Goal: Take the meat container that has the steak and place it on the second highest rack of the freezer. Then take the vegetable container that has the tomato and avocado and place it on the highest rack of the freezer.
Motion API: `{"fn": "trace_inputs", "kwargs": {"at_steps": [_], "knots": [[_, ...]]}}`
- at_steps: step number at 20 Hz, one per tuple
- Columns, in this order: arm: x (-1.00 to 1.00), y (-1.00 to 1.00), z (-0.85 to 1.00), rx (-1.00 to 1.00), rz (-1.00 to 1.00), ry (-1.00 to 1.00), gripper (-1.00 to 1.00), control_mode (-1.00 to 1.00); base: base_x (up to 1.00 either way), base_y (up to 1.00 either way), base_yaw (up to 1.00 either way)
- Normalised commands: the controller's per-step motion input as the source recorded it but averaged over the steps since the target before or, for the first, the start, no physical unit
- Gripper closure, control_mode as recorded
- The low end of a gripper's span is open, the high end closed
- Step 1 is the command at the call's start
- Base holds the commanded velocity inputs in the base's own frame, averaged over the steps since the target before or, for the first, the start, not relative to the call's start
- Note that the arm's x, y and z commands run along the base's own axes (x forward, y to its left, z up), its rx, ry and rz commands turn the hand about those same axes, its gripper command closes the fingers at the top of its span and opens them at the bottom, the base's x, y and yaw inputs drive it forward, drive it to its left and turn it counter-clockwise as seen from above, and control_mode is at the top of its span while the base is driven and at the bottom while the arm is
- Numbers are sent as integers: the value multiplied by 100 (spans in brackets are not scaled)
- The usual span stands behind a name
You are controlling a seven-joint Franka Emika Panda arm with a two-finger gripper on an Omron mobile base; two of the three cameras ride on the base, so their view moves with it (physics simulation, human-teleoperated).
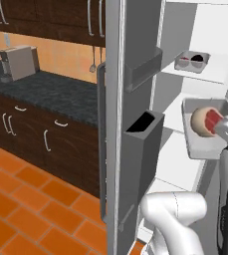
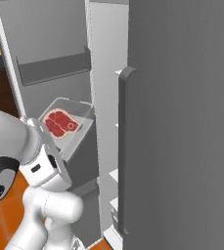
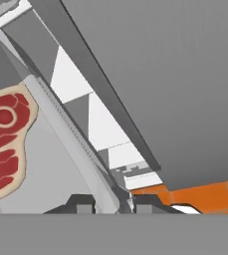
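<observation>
My gripper [image 3: 114,204] is shut on the rim of the grey meat container [image 1: 205,142], its wall pinched between the two fingertips. The steak [image 1: 207,121] lies inside, its red, white-streaked face [image 3: 1,142] toward the hand camera. I hold the container tilted in front of the open freezer [image 1: 135,99], at the level of a white shelf [image 1: 172,154]. The vegetable container [image 1: 191,61] with the tomato [image 1: 184,61] and the avocado [image 1: 197,58] rests on a higher white shelf [image 1: 210,74]. The right base view shows the meat container [image 2: 67,122] above my hand.
The open freezer door carries grey bins [image 1: 143,134] close to the left of the held container. The other grey door [image 2: 182,122] with its bar handle [image 2: 125,146] stands on the right. A dark counter [image 1: 46,89] with a coffee machine lies left, over orange floor tiles [image 1: 21,199].
</observation>
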Motion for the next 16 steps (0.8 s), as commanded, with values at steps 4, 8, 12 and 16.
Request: {"fn": "trace_inputs", "kwargs": {"at_steps": [4,8,12,16], "knots": [[58,0,0,12,-21,4,100,-100,0,0,0],[66,19,-5,16,-25,1,100,-100,0,0,0],[45,-5,0,7,-11,0,100,-100,0,0,0],[31,-18,-8,2,0,0,100,-100,0,0,0]]}}
